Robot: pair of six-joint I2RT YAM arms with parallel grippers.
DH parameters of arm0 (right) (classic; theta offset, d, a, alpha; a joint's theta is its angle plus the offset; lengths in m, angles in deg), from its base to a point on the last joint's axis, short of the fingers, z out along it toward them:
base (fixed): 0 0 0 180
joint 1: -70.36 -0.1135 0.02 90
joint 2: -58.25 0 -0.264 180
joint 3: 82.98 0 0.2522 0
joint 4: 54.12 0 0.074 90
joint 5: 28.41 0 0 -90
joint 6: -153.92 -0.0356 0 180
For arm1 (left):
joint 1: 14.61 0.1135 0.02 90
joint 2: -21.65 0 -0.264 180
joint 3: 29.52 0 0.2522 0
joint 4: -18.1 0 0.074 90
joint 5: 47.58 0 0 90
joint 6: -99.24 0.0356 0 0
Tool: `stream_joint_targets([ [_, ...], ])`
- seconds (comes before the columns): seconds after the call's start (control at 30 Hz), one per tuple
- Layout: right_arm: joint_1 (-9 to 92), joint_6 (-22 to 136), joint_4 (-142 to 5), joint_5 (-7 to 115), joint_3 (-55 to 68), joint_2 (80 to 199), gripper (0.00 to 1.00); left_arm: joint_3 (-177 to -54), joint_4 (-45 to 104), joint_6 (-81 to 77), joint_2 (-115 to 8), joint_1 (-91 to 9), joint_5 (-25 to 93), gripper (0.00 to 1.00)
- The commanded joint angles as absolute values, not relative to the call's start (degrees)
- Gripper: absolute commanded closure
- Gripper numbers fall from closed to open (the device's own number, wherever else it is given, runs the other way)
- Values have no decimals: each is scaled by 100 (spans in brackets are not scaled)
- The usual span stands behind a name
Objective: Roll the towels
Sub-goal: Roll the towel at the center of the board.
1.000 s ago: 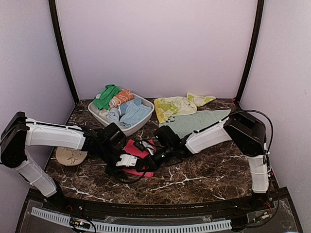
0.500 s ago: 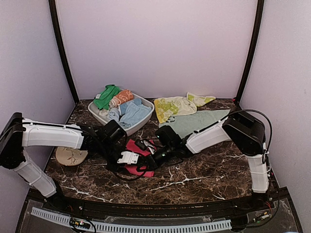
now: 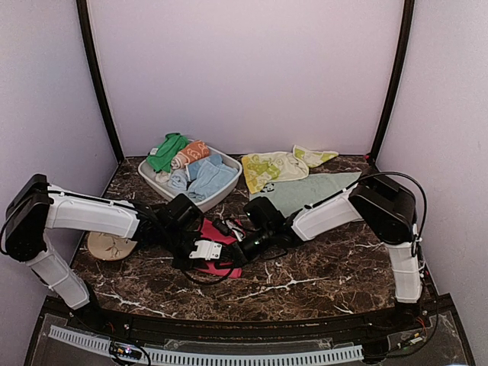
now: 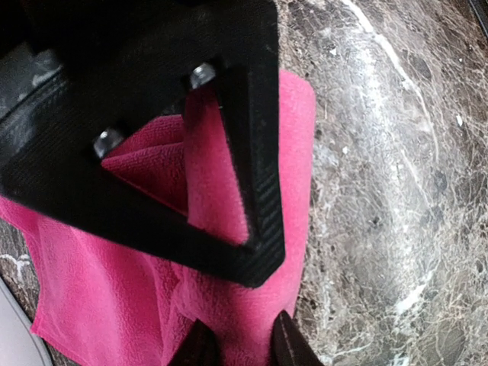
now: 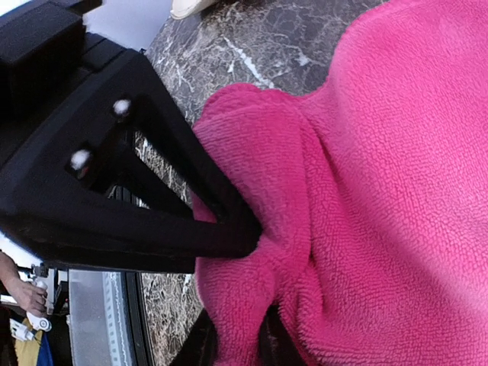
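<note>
The hot-pink towel [image 3: 214,235] lies bunched on the marble table [image 3: 320,267], in front of the basket. Both grippers meet over its near edge. My left gripper [image 3: 206,252] pinches a fold of the pink towel [image 4: 114,305] between its fingertips [image 4: 200,347], at the cloth's left side. My right gripper [image 3: 235,245] is shut on a fold of the same towel [image 5: 381,191] at its rolled end. Each wrist view shows the other gripper's black finger frame pressed into the cloth. The yellow-lime towel [image 3: 274,166] and the pale mint towel [image 3: 316,191] lie spread at the back right.
A grey basket [image 3: 226,189] at the back left holds several rolled towels in green, orange and blue. A flat tan disc [image 3: 107,245] lies at the left, partly under the left arm. Pale walls and dark posts close the back and sides.
The left gripper's jaws have closed in onto the pink towel, and its arm has shifted a little to the right. The right gripper has kept its hold.
</note>
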State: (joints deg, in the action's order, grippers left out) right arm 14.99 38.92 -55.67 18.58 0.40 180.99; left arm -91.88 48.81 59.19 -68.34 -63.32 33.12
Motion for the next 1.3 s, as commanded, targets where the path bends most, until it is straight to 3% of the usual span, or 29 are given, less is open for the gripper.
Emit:
stream_joint_targets([
  [0.0,1558,3592,-5375,1833,-228,17931,79,-9074,5185,5860,-7172,-6101,3063,74],
  [0.13,1614,3434,-4949,2033,-556,17637,65,-9407,5607,5490,-7478,-5628,2344,76],
  [0.33,1725,3380,-4137,2475,-1416,16808,53,-9708,6084,5283,-7699,-5482,1645,78],
  [0.4,1729,3698,-3970,3033,-1808,16311,48,-9881,6323,5267,-7839,-5470,1440,80],
  [0.53,1538,4812,-3999,4784,-2533,15285,39,-10295,6874,5255,-8189,-5370,936,92],
  [0.7,182,7012,-4497,6954,-2735,14662,38,-10527,7550,5353,-8360,-5318,186,96],
  [0.87,-1110,9099,-4692,8545,-2461,15354,39,-10724,8196,5516,-8525,-5304,-311,96],
  [1.27,-1448,11599,-3527,8915,-1852,16868,43,-11242,8412,5350,-9177,-5162,-275,97],
])
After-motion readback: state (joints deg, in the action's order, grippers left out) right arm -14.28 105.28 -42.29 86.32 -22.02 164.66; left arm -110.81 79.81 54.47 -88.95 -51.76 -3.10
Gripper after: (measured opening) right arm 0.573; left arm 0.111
